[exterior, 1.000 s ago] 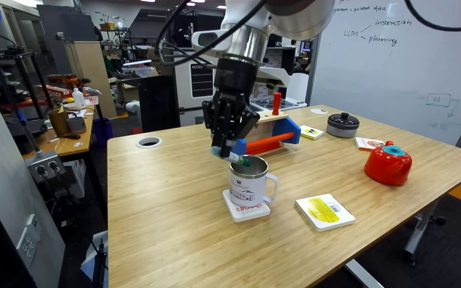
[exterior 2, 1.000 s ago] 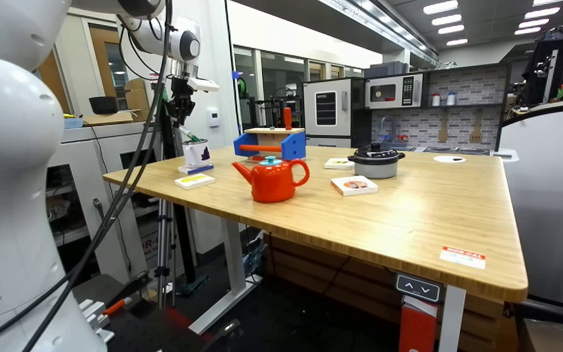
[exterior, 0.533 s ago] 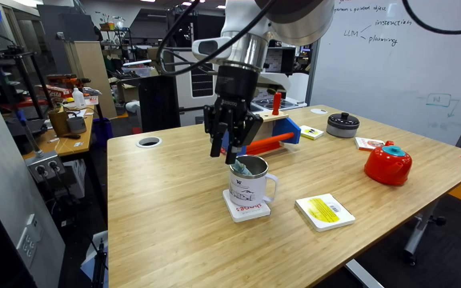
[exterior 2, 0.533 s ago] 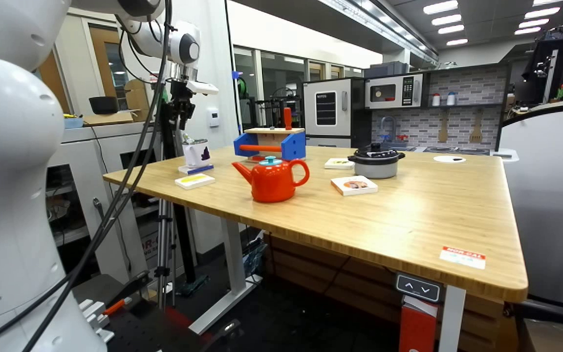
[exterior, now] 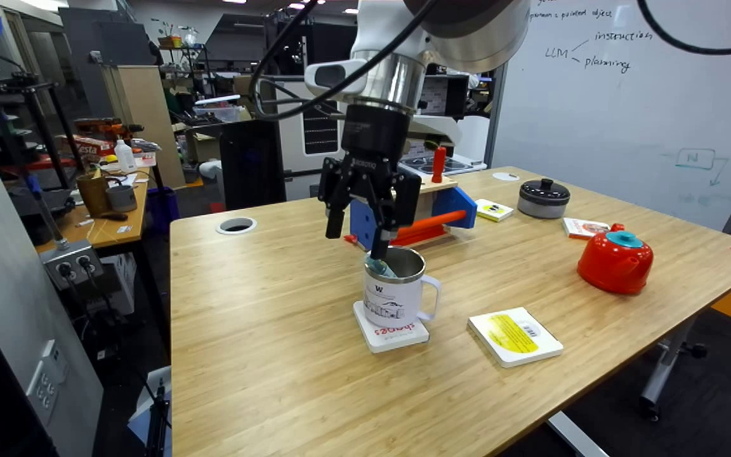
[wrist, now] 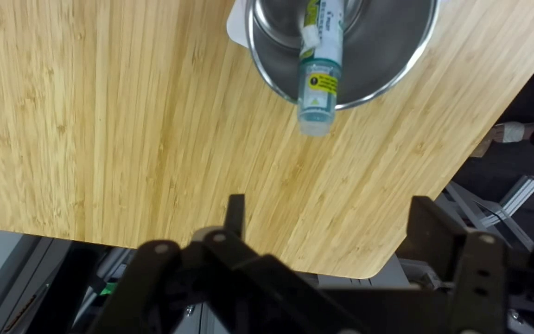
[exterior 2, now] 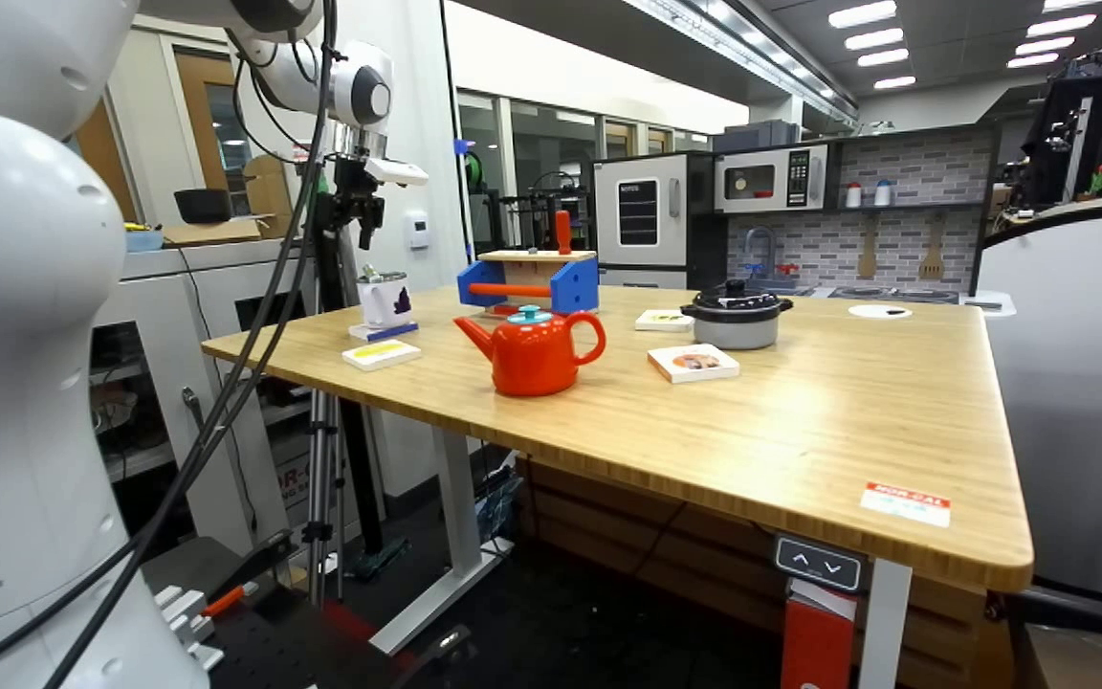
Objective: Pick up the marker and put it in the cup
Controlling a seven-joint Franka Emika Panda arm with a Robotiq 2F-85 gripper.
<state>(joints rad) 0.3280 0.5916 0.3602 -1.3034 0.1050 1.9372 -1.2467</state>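
Marker tilted in cup; tool abv w/ 2 jaws apart.

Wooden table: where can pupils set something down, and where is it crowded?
Bare room: between the round hole and the mug; also between the orange-pictured book and the red-topped sticker. Crowded: around the mug, with the marker leaning inside, a "shapes" book beneath and the open gripper above rim level.

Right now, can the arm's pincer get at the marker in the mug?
Probably yes. The pincer is open, one end of the marker pokes past the rim of the mug, and the wrist view shows nothing blocking it. The mug's wall might hinder a deeper grip.
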